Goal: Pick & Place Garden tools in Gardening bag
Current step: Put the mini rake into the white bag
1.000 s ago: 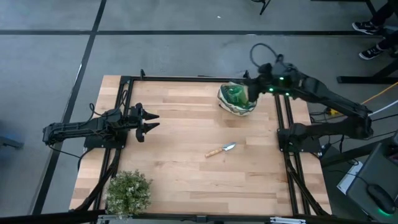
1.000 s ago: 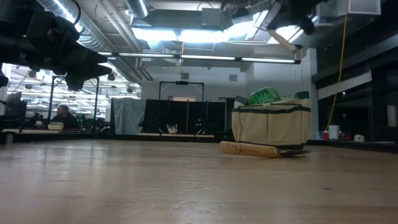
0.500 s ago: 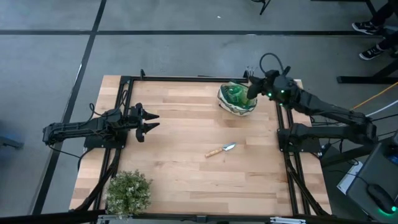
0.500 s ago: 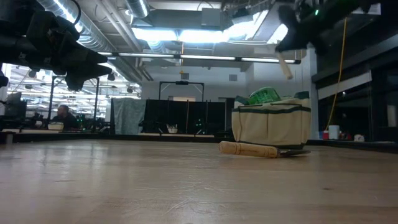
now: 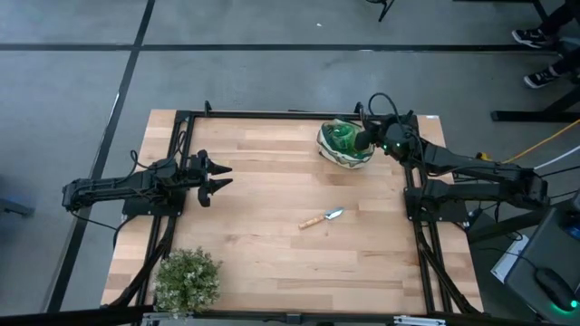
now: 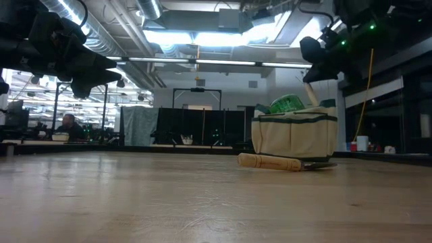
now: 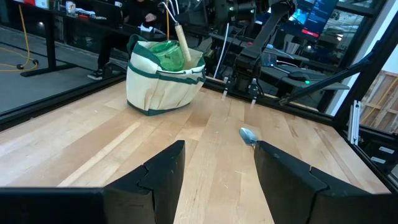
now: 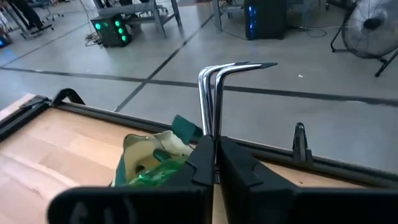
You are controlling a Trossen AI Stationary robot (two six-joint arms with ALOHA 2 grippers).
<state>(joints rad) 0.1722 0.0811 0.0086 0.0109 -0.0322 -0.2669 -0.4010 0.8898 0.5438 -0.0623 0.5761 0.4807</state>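
Shrubbery first: one bushy plant (image 5: 188,280) at the near left corner. One trowel (image 5: 322,218) lies mid-tabletop (image 5: 263,181); stiff and light, probably best gripped by its wooden handle. Left claw (image 5: 220,176) waits released near the left edge. Far right, one soft gardening bag (image 5: 345,145); above it, the right claw (image 8: 214,163) is clenched on one pronged rake (image 8: 214,93).
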